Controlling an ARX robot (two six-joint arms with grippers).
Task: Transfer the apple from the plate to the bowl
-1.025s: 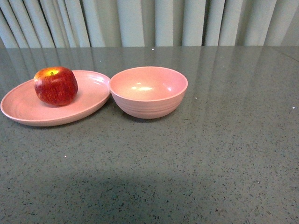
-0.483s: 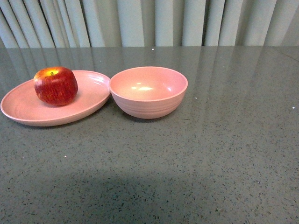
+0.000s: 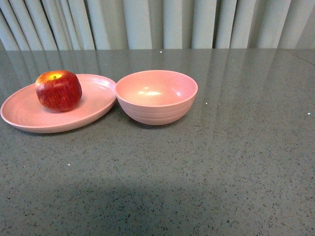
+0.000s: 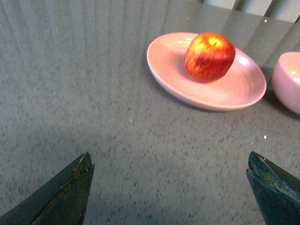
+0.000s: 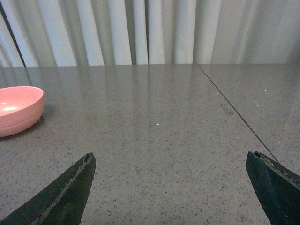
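one apple (image 3: 58, 90), one plate (image 3: 29, 120), one bowl (image 3: 156, 96)

We log the apple (image 3: 58, 90) as smooth with a slight sheen. Plate (image 3: 29, 120) and bowl (image 3: 156, 96) look like glossy pink plastic, the bowl faintly ridged outside. Table (image 3: 206, 167) is speckled grey, stone-like, polished and reflective. Curtain (image 3: 147, 24) looks like matt cloth. Left gripper (image 4: 169, 161) fingers (image 4: 65, 197) are dark, matt, with scuffed edges.

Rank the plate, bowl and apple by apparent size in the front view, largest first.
1. plate, clearly the widest.
2. bowl, narrower but deeper.
3. apple, smallest.
All three sit at about the same depth, so nearness to the camera hardly skews the order.
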